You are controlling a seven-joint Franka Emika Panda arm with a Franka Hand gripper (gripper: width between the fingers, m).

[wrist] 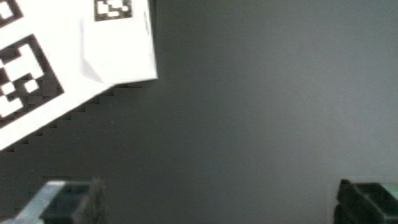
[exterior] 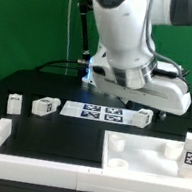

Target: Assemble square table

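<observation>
Black table [exterior: 57, 133] bearing the square top [exterior: 152, 144] — green backdrop [exterior: 31, 17] behind.

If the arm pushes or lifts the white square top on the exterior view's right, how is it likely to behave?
The square top looks like moulded plastic with a raised rim, so it is probably stiff and fairly light. Lying flat and wide, it should slide on the table rather than tip or roll. A lift would likely mean pinching the rim.
</observation>
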